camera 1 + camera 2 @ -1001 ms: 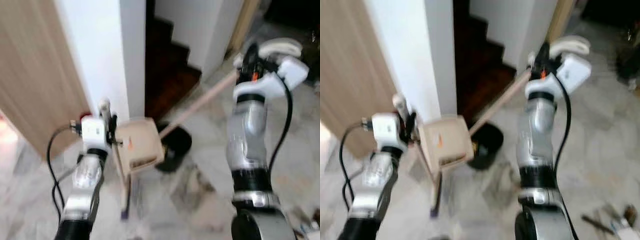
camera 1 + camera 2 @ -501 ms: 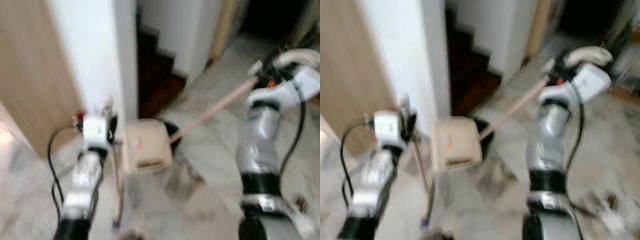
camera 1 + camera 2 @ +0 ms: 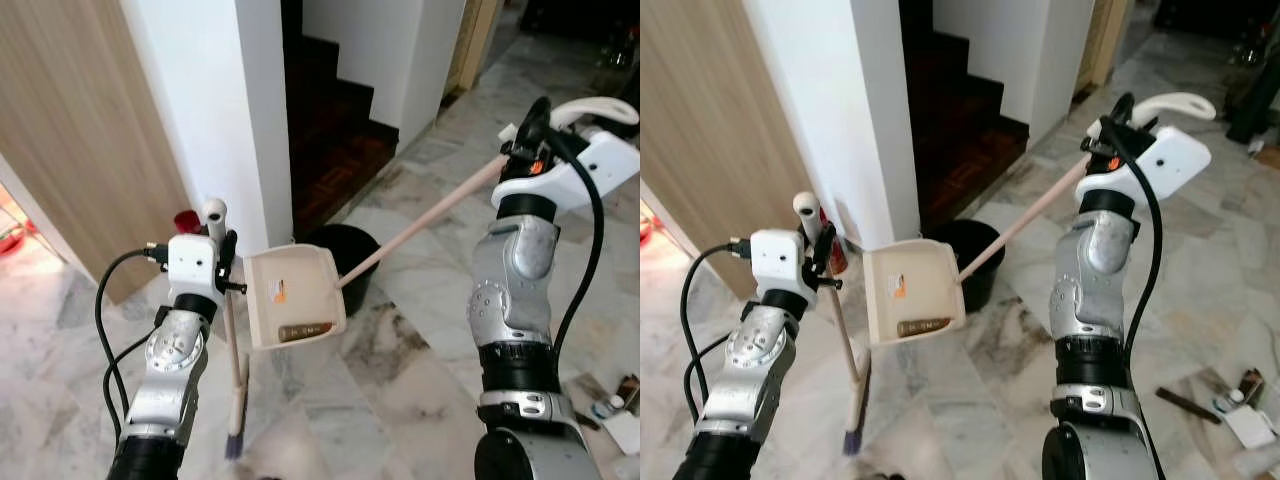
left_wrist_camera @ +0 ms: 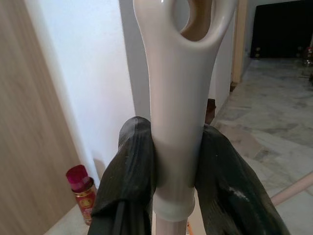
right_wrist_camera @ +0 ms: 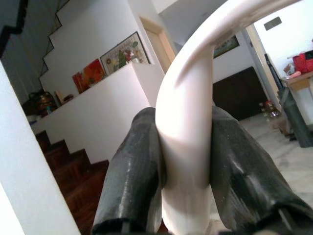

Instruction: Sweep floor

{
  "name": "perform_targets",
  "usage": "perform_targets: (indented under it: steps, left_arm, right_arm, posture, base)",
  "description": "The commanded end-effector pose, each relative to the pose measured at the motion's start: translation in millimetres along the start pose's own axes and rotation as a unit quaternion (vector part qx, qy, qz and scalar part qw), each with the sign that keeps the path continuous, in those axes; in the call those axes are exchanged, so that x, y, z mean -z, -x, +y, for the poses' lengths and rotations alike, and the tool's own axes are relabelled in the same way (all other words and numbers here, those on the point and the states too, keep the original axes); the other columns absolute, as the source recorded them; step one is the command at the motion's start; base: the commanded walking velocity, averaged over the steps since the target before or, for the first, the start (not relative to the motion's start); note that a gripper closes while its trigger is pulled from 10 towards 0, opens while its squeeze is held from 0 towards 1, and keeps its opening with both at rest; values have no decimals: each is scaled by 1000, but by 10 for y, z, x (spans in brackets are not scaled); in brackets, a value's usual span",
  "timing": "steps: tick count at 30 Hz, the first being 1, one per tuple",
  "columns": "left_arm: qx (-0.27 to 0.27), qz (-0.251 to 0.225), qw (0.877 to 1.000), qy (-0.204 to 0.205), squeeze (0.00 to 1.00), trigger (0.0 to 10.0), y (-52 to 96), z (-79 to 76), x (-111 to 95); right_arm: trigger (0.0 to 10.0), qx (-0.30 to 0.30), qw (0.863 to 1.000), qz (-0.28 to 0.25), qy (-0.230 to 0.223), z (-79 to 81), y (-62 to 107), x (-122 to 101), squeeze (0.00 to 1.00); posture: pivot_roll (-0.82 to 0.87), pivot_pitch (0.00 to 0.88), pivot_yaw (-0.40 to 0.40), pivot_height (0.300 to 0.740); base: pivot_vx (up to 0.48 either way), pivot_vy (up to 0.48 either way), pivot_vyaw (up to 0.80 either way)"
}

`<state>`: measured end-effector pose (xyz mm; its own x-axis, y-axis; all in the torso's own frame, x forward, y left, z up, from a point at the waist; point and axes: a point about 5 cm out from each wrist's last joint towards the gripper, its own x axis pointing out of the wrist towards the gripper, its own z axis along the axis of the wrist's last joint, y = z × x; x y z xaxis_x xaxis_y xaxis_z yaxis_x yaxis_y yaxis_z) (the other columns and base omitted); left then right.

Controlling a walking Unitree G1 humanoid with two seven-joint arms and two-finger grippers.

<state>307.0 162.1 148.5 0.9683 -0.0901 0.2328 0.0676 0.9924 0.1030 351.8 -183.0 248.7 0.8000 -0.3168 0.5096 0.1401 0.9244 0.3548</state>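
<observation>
My left gripper is shut on the white top of a broom that stands upright, its head on the marble floor. In the left wrist view both black fingers clamp the white handle. My right gripper is shut on the curved white end of a long pale handle. That handle carries a cream dustpan, held off the floor and tilted beside a black bin. A small brown piece lies in the pan.
A white pillar and a wooden panel stand close ahead on the left. Dark stairs rise behind the bin. A red bottle stands at the pillar's foot. Small litter lies on the floor at the right.
The view swung and blurred, and is sharp again now. Both grippers keep their hold. The dustpan stays by the bin.
</observation>
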Motion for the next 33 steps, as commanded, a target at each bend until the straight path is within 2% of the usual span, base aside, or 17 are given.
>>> perform_targets:
  steps: [1,4,10,18,29,33]
  left_arm:
    - [3,-17,1000,-13,0,10000,-42,-9,-79]
    - [3,-16,1000,-14,0,10000,-36,-8,-70]
    - [1,-13,1000,-15,0,10000,-17,-10,-51]
    - [-3,-14,1000,-20,0,10000,-14,5,-55]
    - [-9,-12,1000,-24,0,10000,-12,20,-50]
    - [-11,-11,1000,-25,0,10000,-14,24,-49]
  right_arm:
    - [10000,-16,999,-49,-8,89,-83,-196,0]
    - [10000,-22,998,-59,-8,127,-96,-242,0]
    - [10000,-44,993,-103,36,209,-117,-373,0]
    - [10000,-52,993,-101,28,272,-101,-358,0]
    - [10000,-61,993,-92,31,311,-96,-330,0]
    - [10000,-64,994,-90,26,323,-94,-322,0]
  posture:
    - [111,0,-15,740]
    - [111,0,-15,740]
    - [113,0,-21,740]
    - [114,0,-23,740]
    - [115,2,-26,740]
    - [116,3,-26,740]
  base:
    - [0,0,0]
    - [0,0,0]
    - [0,0,0]
    - [0,0,0]
    - [269,0,0]
    - [298,0,467]
